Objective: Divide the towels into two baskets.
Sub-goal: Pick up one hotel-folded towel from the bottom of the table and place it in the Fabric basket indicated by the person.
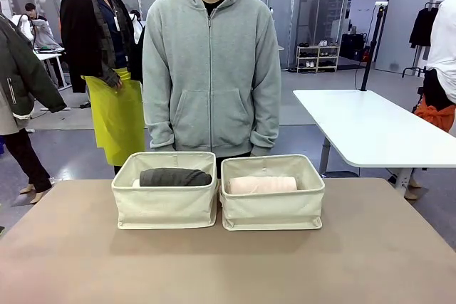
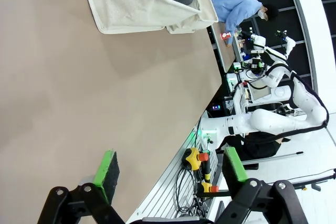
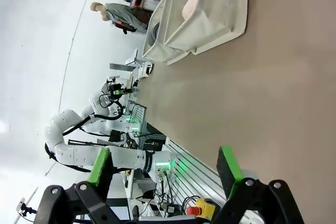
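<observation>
Towels lie with their long axes running nine o'clock to three o'clock across the beige worktop (image 1: 228, 261) in the front view, parallel to its near edge. Two rolls can be counted with certainty: one dark grey cloth roll (image 1: 174, 176) in the left cream canvas rectangular basket (image 1: 164, 208), and one pale pink cloth roll (image 1: 261, 185) in the right cream canvas rectangular basket (image 1: 273, 211). A sliver of white cloth shows at the nine o'clock end of the grey roll; whether it is a further towel cannot be told. Baskets number two, standing just beside each other at the worktop's far side, in front of a person in a grey zipped hoodie (image 1: 211, 69).

In the left wrist view the left claw (image 2: 170, 170), its green pads standing wide apart with nothing between them, hovers over bare worktop; the left basket with the grey roll lies well apart from it toward twelve o'clock. In the right wrist view the right claw (image 3: 166, 164), likewise spread and holding nothing, sits with both baskets well apart toward one o'clock, the pink roll visible inside the nearer one.
</observation>
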`<state>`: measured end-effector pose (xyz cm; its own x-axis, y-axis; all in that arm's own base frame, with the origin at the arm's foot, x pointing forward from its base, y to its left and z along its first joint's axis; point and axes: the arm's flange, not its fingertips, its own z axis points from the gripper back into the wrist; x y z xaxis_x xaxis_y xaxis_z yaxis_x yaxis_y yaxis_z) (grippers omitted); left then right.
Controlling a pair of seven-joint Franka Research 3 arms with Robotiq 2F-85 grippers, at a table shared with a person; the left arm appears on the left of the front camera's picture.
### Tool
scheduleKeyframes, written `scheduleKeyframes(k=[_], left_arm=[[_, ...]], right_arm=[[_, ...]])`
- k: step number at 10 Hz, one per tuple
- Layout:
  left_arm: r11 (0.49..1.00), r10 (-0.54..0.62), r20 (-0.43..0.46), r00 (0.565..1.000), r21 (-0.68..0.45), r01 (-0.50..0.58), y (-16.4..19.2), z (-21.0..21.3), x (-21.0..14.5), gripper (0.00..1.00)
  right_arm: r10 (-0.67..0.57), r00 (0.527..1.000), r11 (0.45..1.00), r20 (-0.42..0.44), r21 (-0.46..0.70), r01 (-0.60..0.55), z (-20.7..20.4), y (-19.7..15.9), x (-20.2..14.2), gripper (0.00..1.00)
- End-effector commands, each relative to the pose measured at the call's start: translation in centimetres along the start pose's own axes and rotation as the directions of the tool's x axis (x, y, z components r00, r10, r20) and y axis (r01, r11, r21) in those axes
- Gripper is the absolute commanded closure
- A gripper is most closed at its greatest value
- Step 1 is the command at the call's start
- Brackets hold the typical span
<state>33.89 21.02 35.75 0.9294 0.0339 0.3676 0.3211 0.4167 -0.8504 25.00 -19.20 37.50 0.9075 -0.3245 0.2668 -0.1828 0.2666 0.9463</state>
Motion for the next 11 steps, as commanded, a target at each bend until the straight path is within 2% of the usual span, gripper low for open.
scheduleKeyframes(k=[1,11], left_arm=[[1.0,-0.003,0.013,1.0,-0.002,0.003,-0.24,0.26,-0.08,0.0],[1.0,-0.003,0.013,1.0,-0.002,0.003,-0.24,0.26,-0.08,0.0]], right_arm=[[0.013,1.0,1.0,0.0,0.003,-0.013,-1.09,0.09,0.86,0.0],[0.013,1.0,1.0,0.0,0.003,-0.013,-1.09,0.09,0.86,0.0]])
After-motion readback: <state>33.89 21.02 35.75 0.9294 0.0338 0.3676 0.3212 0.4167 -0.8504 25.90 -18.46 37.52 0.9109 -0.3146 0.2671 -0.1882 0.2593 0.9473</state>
